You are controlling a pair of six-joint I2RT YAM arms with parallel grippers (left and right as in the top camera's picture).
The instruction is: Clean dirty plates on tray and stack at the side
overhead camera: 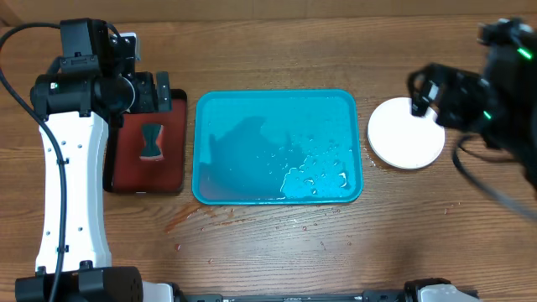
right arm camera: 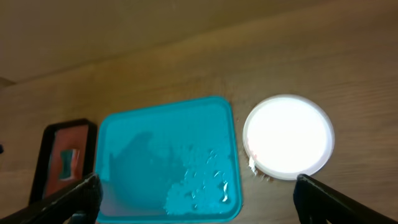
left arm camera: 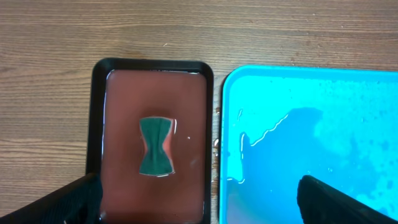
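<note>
tray (overhead camera: 277, 102): turquoise, at centre of the surface (overhead camera: 277, 252), long axis running left to right, droplets (overhead camera: 315, 172) on its right half.
white plate (overhead camera: 406, 138): flat on the surface, just beside the tray's right short edge.
left end effector (left arm camera: 199, 186): released, fingers wide apart, above the dark red tray (left arm camera: 124, 93) and its sponge (left arm camera: 155, 146).
right end effector (right arm camera: 198, 186): released, above the plate.

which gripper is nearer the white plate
Right. The right gripper is over the upper edge of the white plate; the left gripper is over the dark red tray, with the turquoise tray between.
</note>
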